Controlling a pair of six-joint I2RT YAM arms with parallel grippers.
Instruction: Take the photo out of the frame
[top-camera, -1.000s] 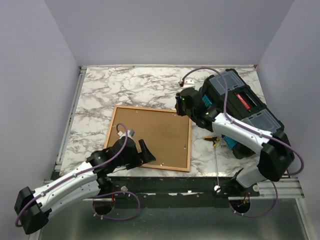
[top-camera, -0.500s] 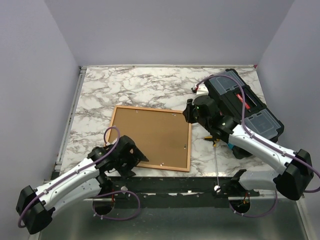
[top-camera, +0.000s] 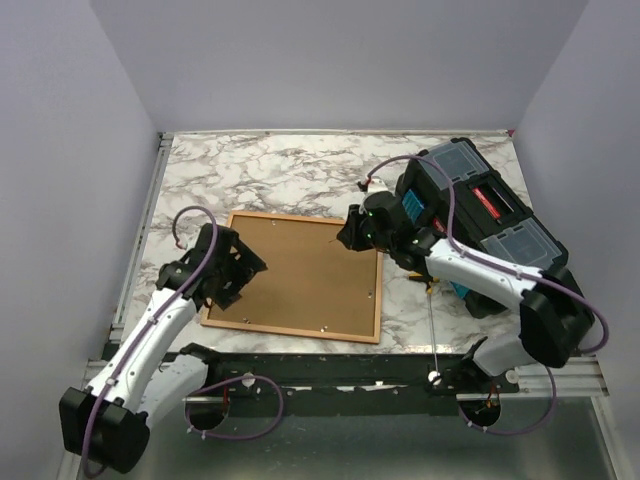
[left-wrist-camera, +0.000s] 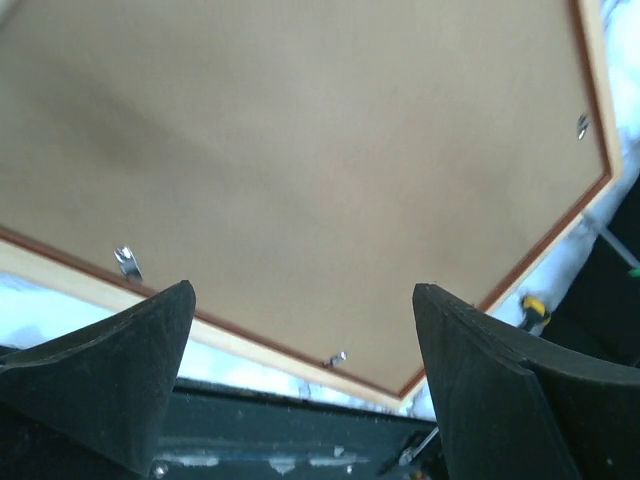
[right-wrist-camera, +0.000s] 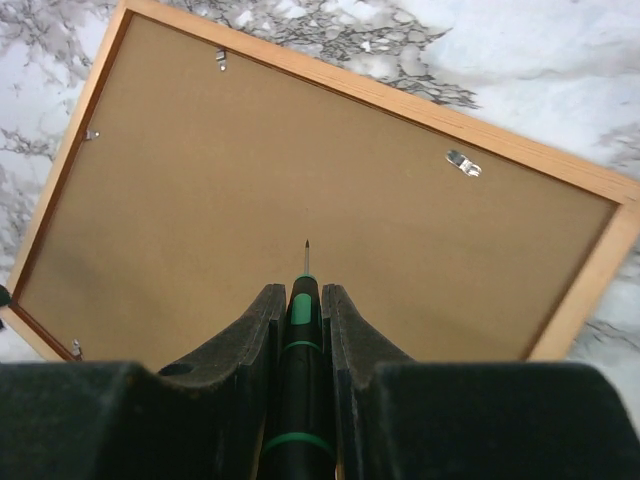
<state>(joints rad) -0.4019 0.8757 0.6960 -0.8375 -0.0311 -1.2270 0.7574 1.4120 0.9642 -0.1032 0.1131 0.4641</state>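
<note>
The light wooden frame (top-camera: 296, 335) lies face down on the marble table, its brown backing board (top-camera: 305, 272) up; the photo is hidden under it. Small metal tabs (right-wrist-camera: 462, 162) hold the board at the edges. My right gripper (top-camera: 350, 232) is shut on a black and green screwdriver (right-wrist-camera: 302, 310), its tip just above the board near the frame's far right corner. My left gripper (top-camera: 238, 272) is open over the frame's left edge; its wrist view shows the board (left-wrist-camera: 300, 170) between the wide-apart fingers (left-wrist-camera: 500, 390).
A black toolbox (top-camera: 480, 215) with clear lid compartments stands at the right, close behind the right arm. A yellow-handled tool (top-camera: 428, 283) lies beside the frame's right edge. The table's near edge has a metal rail (top-camera: 330, 365).
The left gripper moved from the frame's near-left corner up and left to its left edge. The right gripper swung back left with the screwdriver, over the frame's far right corner.
</note>
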